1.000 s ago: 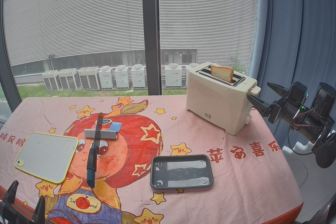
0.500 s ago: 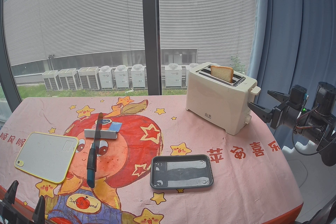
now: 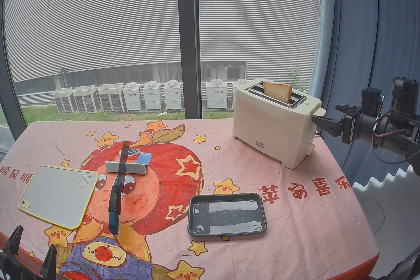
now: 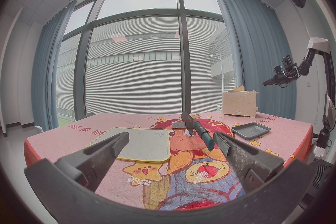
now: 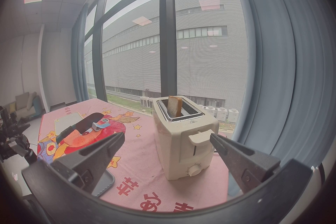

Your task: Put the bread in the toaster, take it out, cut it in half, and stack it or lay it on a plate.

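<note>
Pink-clothed table (image 3: 306, 215), toaster (image 3: 275, 127) far right holding upright bread (image 3: 278, 92); my right gripper (image 3: 324, 112), spread wide and empty, sits just beside the lever (image 5: 200, 137), which I judge needs a straight downward press.

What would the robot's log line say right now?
bread: upright in toaster | right pincer: open, by toaster lever | left pincer: open

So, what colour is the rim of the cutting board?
Yellow, around a pale grey cutting board; the head view shows it best.
</note>
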